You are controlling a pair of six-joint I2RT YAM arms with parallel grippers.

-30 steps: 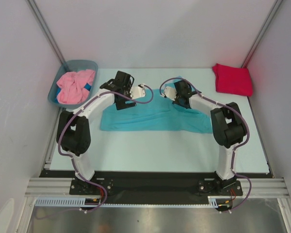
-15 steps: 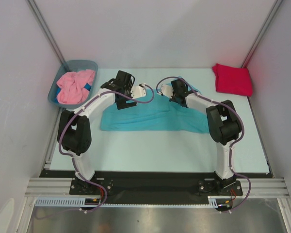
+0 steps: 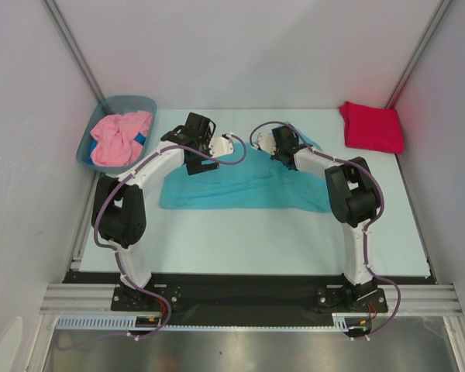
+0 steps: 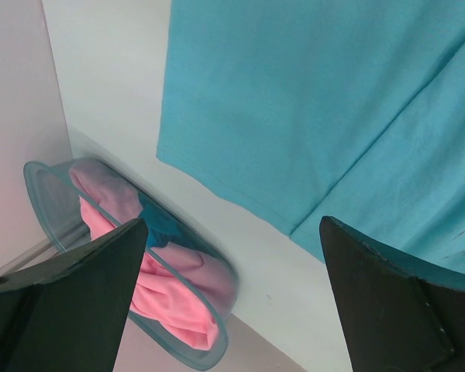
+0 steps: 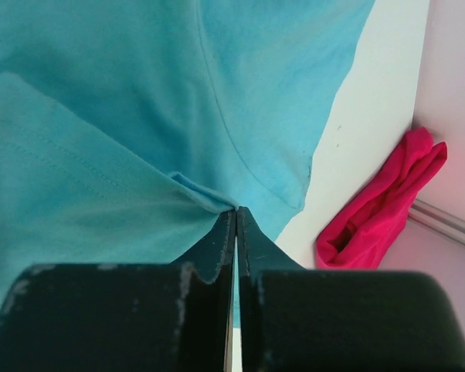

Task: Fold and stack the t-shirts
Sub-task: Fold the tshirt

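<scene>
The turquoise t-shirt (image 3: 240, 190) lies spread across the middle of the table. My right gripper (image 3: 284, 153) is at its far right part, shut on a small pinched fold of the turquoise cloth (image 5: 101, 116), seen at the fingertips (image 5: 236, 209). My left gripper (image 3: 194, 165) hangs over the shirt's far left corner, open wide with nothing between its fingers (image 4: 232, 225). Below it are the shirt's left edge (image 4: 310, 101) and bare table. The crimson t-shirt (image 3: 370, 126) lies folded at the back right. The pink t-shirt (image 3: 120, 138) is crumpled in the tub.
The grey-blue plastic tub (image 3: 143, 101) stands at the back left by the wall, also in the left wrist view (image 4: 209, 341). The red t-shirt (image 5: 380, 209) lies close to the right wall. White enclosure walls and metal posts surround the table.
My right arm has swung a little left and back, its gripper staying shut on the turquoise cloth and drawing that edge along. The left arm has not moved.
</scene>
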